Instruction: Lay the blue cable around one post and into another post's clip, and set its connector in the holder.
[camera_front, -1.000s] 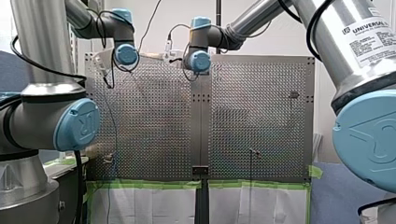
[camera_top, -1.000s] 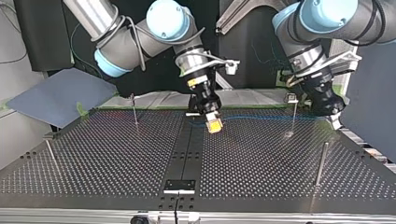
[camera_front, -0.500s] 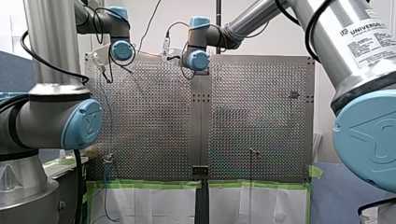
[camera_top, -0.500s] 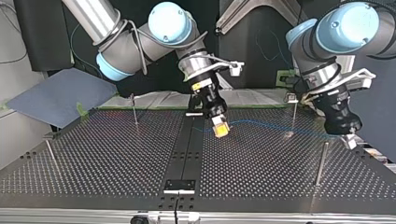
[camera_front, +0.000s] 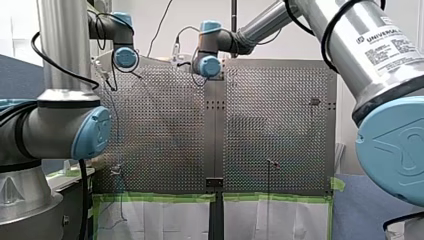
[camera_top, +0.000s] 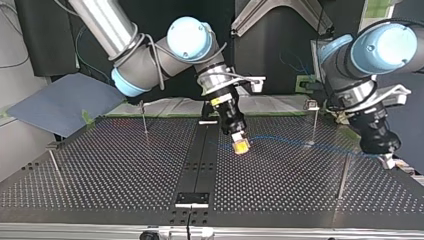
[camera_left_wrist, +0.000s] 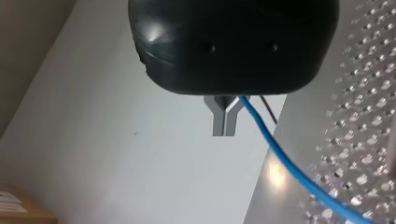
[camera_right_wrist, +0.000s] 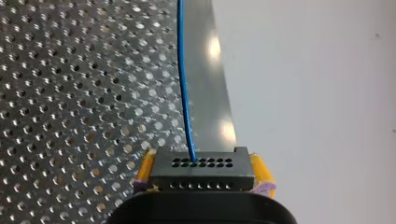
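From where I stood, the right gripper (camera_top: 241, 146) hung low over the perforated table (camera_top: 125, 170), just right of the middle of the top view, its arm slanting down from the upper left. It was clenched on the black connector (camera_right_wrist: 201, 169). In the right wrist view, the yellow pads (camera_right_wrist: 259, 173) pressed on the connector's two ends, and its rows of small holes faced outward.

The blue cable (camera_right_wrist: 183, 84) left the connector's face and ran straight ahead of the gripper over the table's bare strip. In the top view it stretched as a thin line toward the right of the frame. It passed close by the foot of a thin post (camera_top: 314, 125) with a small fitting on top, though I could not tell on which side.

The line ended at the left gripper (camera_top: 385, 160), low at the right edge of that view, near the table's rim. In the left wrist view its metal fingers (camera_left_wrist: 226, 119) were pressed together. The cable came out at their root, so the gripper was grasping the cable, which trailed off beside the fingers over the perforated plate.
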